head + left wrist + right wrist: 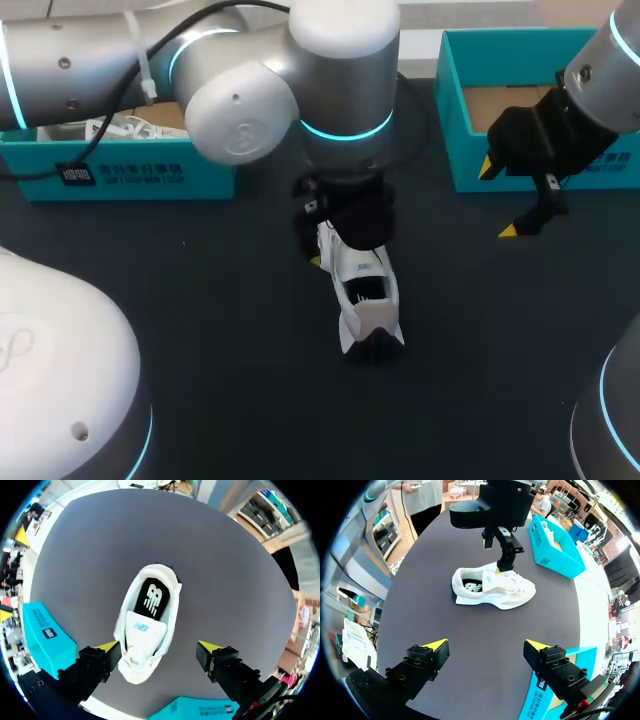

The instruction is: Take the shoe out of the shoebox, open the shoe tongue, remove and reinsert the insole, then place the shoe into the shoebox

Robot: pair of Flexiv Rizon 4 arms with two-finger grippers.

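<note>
Dark table (225, 570), white shoe (131, 667) (logo-printed insole (152, 597)), left end effector (159, 647) above

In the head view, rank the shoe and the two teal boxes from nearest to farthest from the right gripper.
From the right gripper:
1. right teal box, just behind it
2. shoe, in the middle
3. left teal box, at the far left

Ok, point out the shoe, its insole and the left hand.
shoe (142, 632): left wrist view, on the white tongue.
insole (152, 597): left wrist view, on the black part showing inside the shoe's opening.
left hand (159, 646): left wrist view, midway between its two yellow tips.
</note>
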